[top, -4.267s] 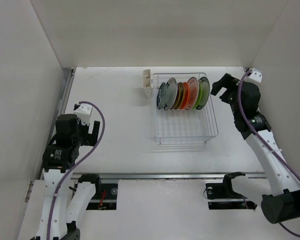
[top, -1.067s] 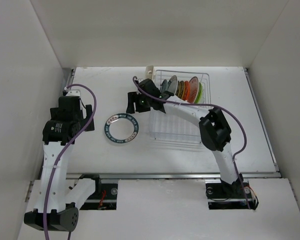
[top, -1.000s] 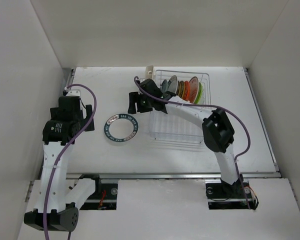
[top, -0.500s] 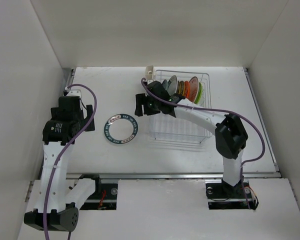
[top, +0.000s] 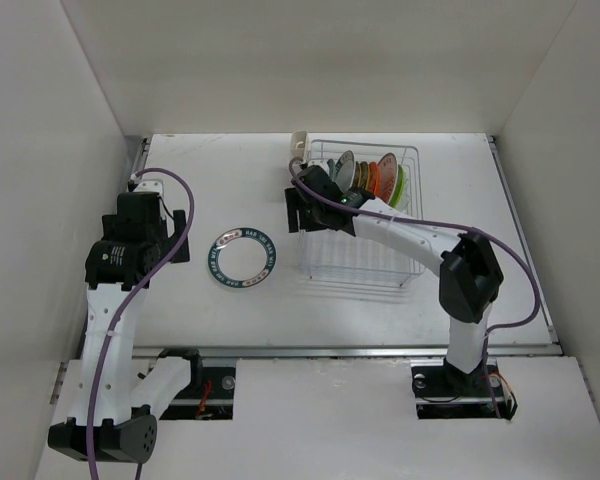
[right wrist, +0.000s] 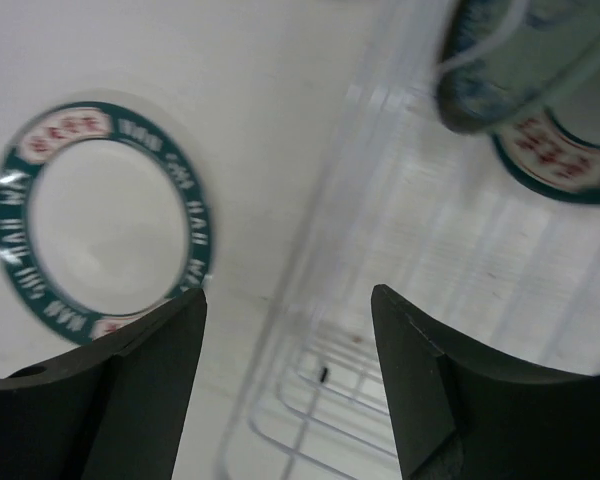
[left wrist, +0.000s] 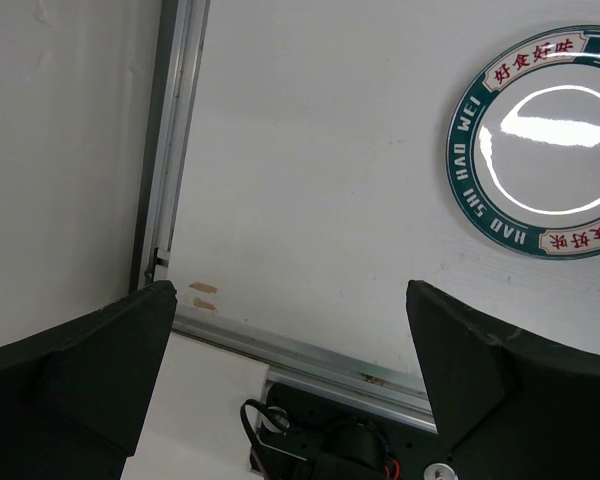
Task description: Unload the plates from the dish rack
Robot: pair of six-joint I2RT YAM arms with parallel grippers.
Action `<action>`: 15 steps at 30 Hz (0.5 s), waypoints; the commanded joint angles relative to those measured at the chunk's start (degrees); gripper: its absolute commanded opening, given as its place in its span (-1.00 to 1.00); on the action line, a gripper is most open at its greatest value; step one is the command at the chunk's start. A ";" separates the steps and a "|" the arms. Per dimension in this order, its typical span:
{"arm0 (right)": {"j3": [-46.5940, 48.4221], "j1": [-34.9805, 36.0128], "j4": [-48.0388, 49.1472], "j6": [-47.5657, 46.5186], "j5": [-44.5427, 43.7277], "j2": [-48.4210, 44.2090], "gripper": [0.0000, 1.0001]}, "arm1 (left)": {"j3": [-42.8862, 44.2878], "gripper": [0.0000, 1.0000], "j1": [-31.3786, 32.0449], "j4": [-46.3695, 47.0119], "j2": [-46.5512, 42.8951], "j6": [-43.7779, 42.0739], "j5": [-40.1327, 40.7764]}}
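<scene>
A teal-rimmed white plate [top: 242, 258] lies flat on the table, left of the dish rack [top: 365, 262]. Several plates [top: 372, 178] of mixed colours stand upright in the rack's far end. My right gripper [top: 302, 210] hangs open and empty over the rack's left edge. In the right wrist view the gripper [right wrist: 288, 295] has the flat plate [right wrist: 100, 220] at left, the rack's wire [right wrist: 310, 400] below, and racked plates [right wrist: 525, 75] at top right. My left gripper [top: 180, 236] is wide open, left of the flat plate. The left wrist view shows that gripper [left wrist: 290, 300] with the plate [left wrist: 545, 140] beyond.
A small white cup holder [top: 298, 150] is fixed to the rack's far left corner. White walls close in the table on three sides. A metal rail [left wrist: 310, 350] runs along the near edge, above the arm bases.
Since the earliest frame the teal-rimmed plate has gone from the rack to the table. Over the last second my open right gripper has moved right, towards the rack. The left arm is still.
</scene>
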State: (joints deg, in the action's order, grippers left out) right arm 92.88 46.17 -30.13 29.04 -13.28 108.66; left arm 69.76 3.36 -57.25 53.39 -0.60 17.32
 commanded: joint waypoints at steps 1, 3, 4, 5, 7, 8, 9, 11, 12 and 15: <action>-0.51 0.75 -9.95 2.33 -10.97 -2.57 0.46 | -0.59 1.00 -0.19 0.65 -0.74 -0.45 -0.10; -0.51 0.76 -10.64 3.21 -11.59 -2.58 0.43 | -0.59 1.00 -0.19 0.65 -0.74 -0.45 -0.10; -0.51 1.28 -11.52 3.74 -11.59 -2.58 0.43 | -0.59 1.00 -0.19 0.65 -0.74 -0.45 -0.10; -0.51 1.29 -11.53 4.36 -11.59 -2.06 0.43 | -0.59 1.00 -0.19 0.65 -0.74 -0.45 -0.10; -0.51 1.29 -11.53 4.36 -10.03 -2.05 0.41 | -0.59 1.00 -0.19 0.65 -1.26 -0.45 -0.10; -1.12 1.29 -9.36 3.49 -8.88 -1.44 0.38 | -1.11 1.00 -0.19 0.65 -1.27 -0.45 -0.10; -1.12 1.29 -8.64 2.96 -8.09 -1.44 0.35 | -1.11 1.00 -0.19 0.65 -1.27 -0.45 -0.10; -1.12 1.81 -8.10 2.43 -7.46 -0.91 0.35 | -1.11 1.00 -0.19 0.65 -1.27 -0.45 -0.10; -1.12 1.82 -7.41 2.43 -7.46 -0.91 0.35 | -1.11 1.00 -0.19 0.65 -1.27 -0.45 -0.10; -1.12 2.86 -6.17 2.43 -8.17 -2.31 0.32 | -1.11 1.00 -0.19 0.65 -1.27 -0.45 -0.10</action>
State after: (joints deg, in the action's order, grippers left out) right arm 92.77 47.59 -36.82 32.18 -20.62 108.42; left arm 68.97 3.36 -57.04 53.04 -0.62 17.15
